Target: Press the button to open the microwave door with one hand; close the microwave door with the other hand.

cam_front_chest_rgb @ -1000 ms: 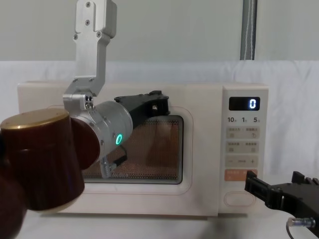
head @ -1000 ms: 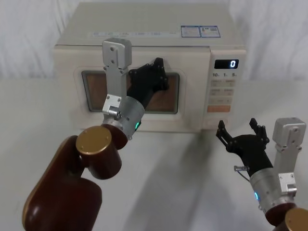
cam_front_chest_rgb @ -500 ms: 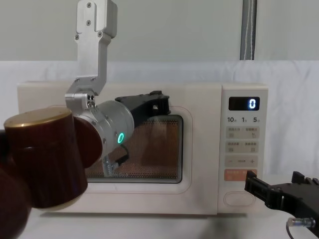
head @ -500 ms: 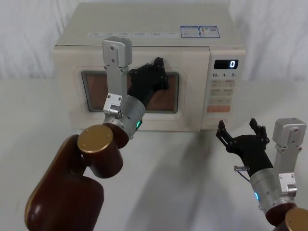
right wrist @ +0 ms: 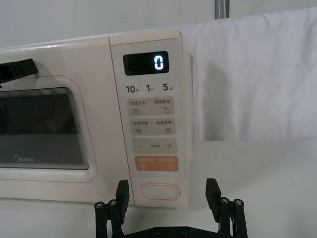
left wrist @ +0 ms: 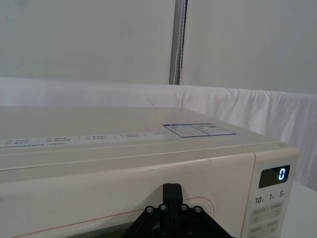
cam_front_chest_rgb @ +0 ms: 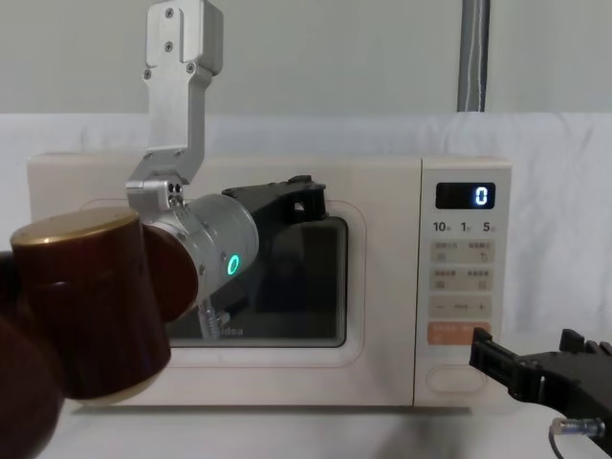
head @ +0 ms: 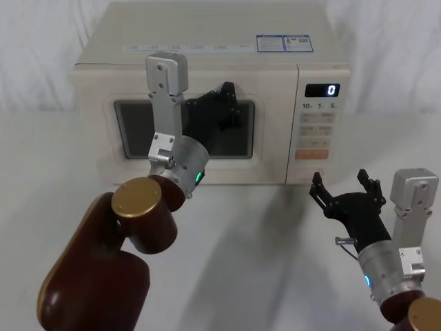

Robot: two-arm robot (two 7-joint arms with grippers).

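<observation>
With the microwave door [head: 182, 131] lying flush in the face of the microwave [head: 207, 62] and its window dark, the closing step is judged to be at or near completion, so the remaining care lies in finishing the push squarely. The left gripper [head: 224, 103] is at the upper right part of the door window; whether its fingers are spread or together cannot be told. Pressure should be directed straight into the panel, close to the latch side next to the control column, so that the door seats without the microwave sliding on the worktop [head: 275, 227]. Release only when the seam beside the keys appears even from top to bottom. The right gripper [head: 344, 189] waits with its fingers spread wide, empty, low in front of the control panel, just below the button [right wrist: 159, 191], apart from it. It should stay clear of that key so the latch is not tripped again.
</observation>
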